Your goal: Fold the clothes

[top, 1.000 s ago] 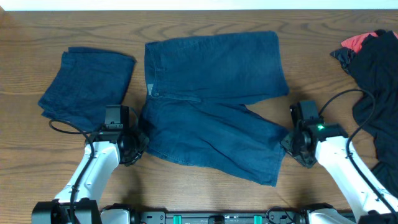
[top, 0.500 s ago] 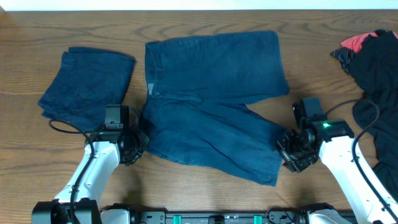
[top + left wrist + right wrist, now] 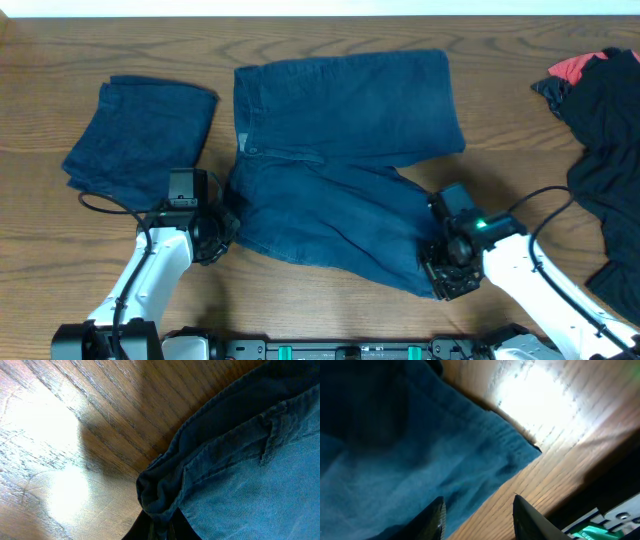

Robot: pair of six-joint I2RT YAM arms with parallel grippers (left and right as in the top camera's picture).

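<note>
Shorts [image 3: 340, 170] pinched at the waist by left claw [image 3: 218, 234], right claw [image 3: 446, 276] apart over the hem, likely for folding.

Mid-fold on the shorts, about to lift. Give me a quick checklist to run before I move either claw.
1. Left claw shut on the shorts' waistband: ok.
2. Left claw holding every layer there: cannot tell.
3. Right claw over the lower leg's hem: ok.
4. Right claw gripping the hem: not ok, jaws open.
5. Shorts spread flat: ok.
6. Bundle and pile apart from the shorts: ok.
</note>
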